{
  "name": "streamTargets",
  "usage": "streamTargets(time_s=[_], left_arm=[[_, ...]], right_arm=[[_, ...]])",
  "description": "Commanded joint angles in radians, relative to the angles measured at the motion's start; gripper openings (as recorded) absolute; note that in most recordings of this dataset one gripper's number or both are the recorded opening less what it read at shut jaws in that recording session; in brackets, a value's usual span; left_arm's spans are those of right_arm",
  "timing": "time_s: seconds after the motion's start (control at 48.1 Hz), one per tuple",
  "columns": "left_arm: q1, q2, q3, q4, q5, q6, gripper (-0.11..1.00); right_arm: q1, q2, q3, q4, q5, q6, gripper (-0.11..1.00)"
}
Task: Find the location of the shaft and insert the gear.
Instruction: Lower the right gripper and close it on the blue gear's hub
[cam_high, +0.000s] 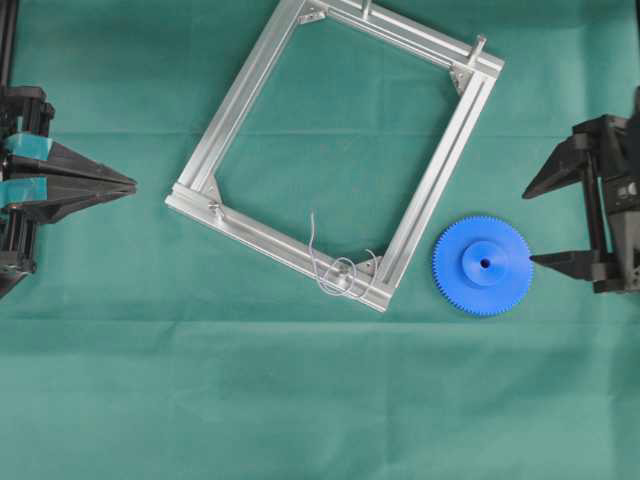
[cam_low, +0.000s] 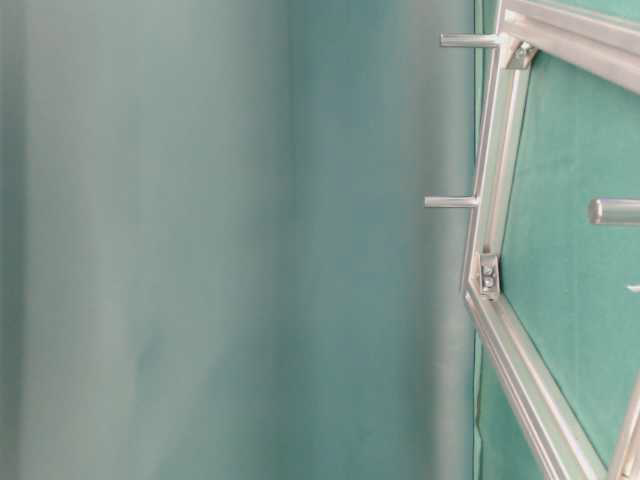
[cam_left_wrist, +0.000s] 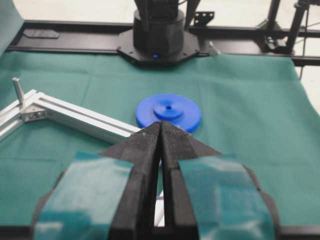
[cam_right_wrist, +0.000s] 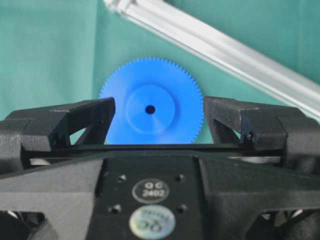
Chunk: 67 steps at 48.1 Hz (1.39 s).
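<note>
Both fingers of the right end effector (cam_high: 540, 222) spread wide beside the gear (cam_high: 482, 265).

closed left tool (cam_left_wrist: 161, 131), gear (cam_left_wrist: 168, 112) beyond

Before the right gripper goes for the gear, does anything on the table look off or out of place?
Mostly fine. The aluminium frame sits rotated on the cloth, and thin wires curl loosely around the shaft at its near corner. The gear lies flat outside the frame, undamaged.
</note>
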Motion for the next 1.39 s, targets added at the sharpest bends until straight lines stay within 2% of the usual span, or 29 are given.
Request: streamTargets(time_s=[0.0,0.478,1.122,1.371], left_arm=[[0.002,0.006,-0.021,0.000,-0.006,0.002,0.01],[0.002,0.006,-0.020,0.000,-0.006,0.003,0.01],[0.005,0.006,-0.020,0.000,-0.006,0.002,0.01],[0.012,0.006,-0.018,-0.002,-0.006,0.002,0.01]], right_arm=[[0.003,0.017,-0.026,0.002,-0.002,0.005,0.92],[0.009,0.152,0.014,0.000,-0.032,0.051,0.92],[0.029,0.321,0.117,-0.002,-0.265,0.121,0.92],[0.035,0.380,0.123,-0.002,-0.322,0.130,0.92]])
